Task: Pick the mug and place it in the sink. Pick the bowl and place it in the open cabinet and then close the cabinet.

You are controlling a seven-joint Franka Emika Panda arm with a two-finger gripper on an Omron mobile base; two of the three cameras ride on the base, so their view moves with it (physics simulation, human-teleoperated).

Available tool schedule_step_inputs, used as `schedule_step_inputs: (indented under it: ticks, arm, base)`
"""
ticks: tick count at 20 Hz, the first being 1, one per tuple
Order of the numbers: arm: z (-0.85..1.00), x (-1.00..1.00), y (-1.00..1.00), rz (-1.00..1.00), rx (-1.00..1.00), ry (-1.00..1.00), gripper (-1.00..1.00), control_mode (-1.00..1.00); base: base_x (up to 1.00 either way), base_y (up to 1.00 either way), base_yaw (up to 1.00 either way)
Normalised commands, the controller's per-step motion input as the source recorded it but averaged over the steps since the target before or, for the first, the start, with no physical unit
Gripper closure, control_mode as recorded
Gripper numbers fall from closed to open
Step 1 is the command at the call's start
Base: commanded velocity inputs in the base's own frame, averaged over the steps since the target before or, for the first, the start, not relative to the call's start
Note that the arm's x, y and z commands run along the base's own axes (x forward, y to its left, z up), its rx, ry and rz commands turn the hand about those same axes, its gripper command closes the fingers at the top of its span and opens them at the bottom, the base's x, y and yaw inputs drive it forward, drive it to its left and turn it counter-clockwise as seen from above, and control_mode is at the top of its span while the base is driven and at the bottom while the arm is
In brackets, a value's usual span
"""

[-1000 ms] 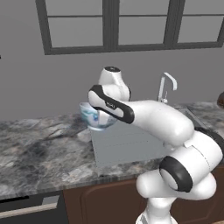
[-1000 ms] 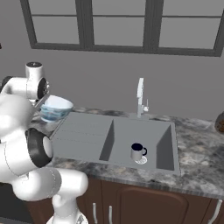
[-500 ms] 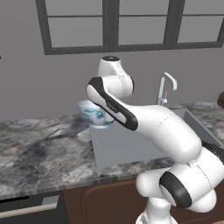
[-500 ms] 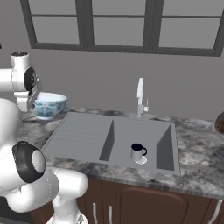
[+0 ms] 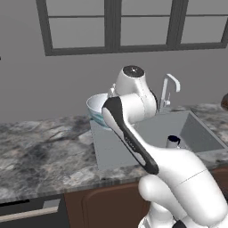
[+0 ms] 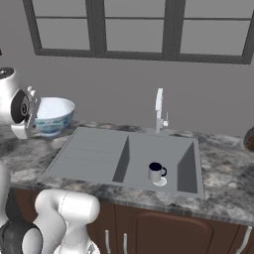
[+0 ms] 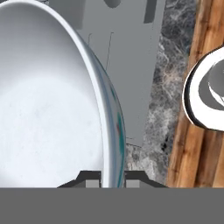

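Note:
My gripper (image 7: 113, 177) is shut on the rim of the bowl (image 7: 48, 109), whose white inside and blue-green outer side rise between the two fingertips. In the right base view the bowl (image 6: 54, 115) hangs just above the counter, left of the sink (image 6: 94, 151), with the gripper (image 6: 36, 113) on its left rim. From the left base view the arm covers part of the bowl (image 5: 98, 108). The mug (image 6: 156, 172) stands upright in the sink's basin, also seen as the mug (image 5: 173, 141) past my arm. The cabinet is below the counter.
A curved chrome tap (image 6: 159, 109) rises behind the basin. Marble counter (image 5: 40, 147) runs left of the sink, and a window (image 6: 139, 30) sits in the wall above. A dark object (image 6: 249, 140) rests at the counter's far right. Reddish-brown cupboard fronts (image 6: 163, 233) run below.
My arm has swung and lifted, carrying the bowl a little up and away from the sink. The mug has stayed in the basin.

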Motion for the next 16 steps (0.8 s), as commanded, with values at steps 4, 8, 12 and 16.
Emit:
schedule_step_inputs:
  ticks: [4, 8, 12, 16]
  arm:
    - [0.58, -0.77, -0.27, -0.03, 0.04, 0.0, 1.0, -1.0]
    - [0.59, -0.65, -0.07, -0.02, 0.0, 0.0, 1.0, -1.0]
    - [0.39, -0.64, -0.06, -0.03, 0.0, 0.0, 1.0, -1.0]
    - [0.29, -0.73, -0.18, -0.01, 0.0, 0.0, 1.0, -1.0]
  base:
    - [0.0, 0.0, 0.0]
    - [0.0, 0.0, 0.0]
    - [0.0, 0.0, 0.0]
    - [0.0, 0.0, 0.0]
